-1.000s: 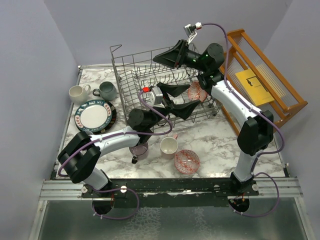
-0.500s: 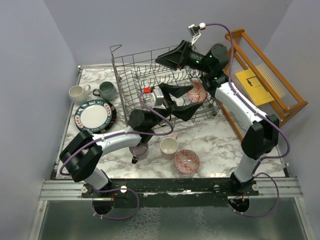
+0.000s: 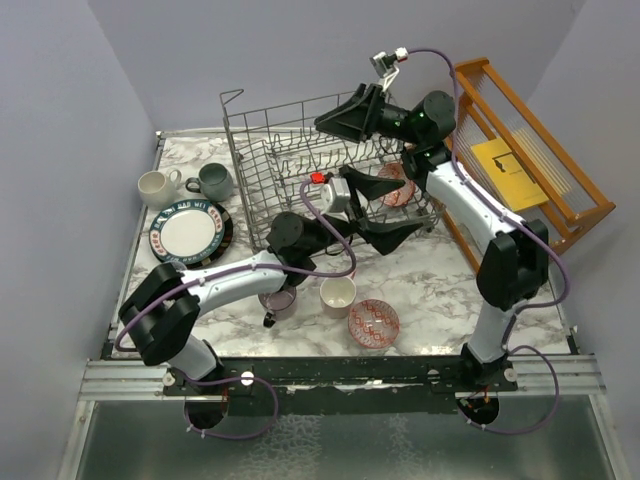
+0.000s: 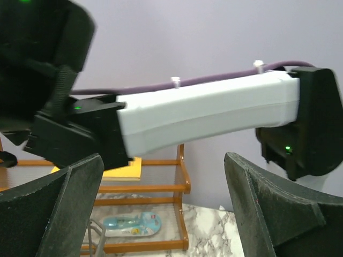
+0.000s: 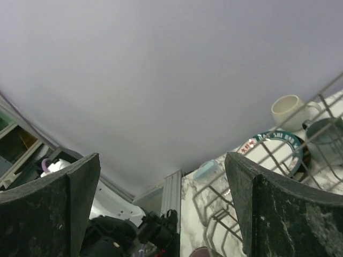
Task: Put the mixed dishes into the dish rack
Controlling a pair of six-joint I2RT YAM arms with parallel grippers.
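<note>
Two spread wide: left gripper (image 3: 419, 203), right gripper (image 3: 328, 120) | overhead alone shows bowl (image 3: 399, 189) in dish rack (image 3: 262, 170)

Left pincer (image 4: 163, 166) gapes wide before the right arm (image 4: 206, 115).

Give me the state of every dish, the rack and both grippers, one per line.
dish rack: holds one bowl
bowl in rack: tilted on edge
bowl on table: upright
cream mug: upright, unloaded
purple mug: unloaded, partly hidden
white mug: upright, unloaded
grey-green mug: upright, unloaded
plate: flat, unloaded
left gripper: open, empty
right gripper: open, empty
</note>
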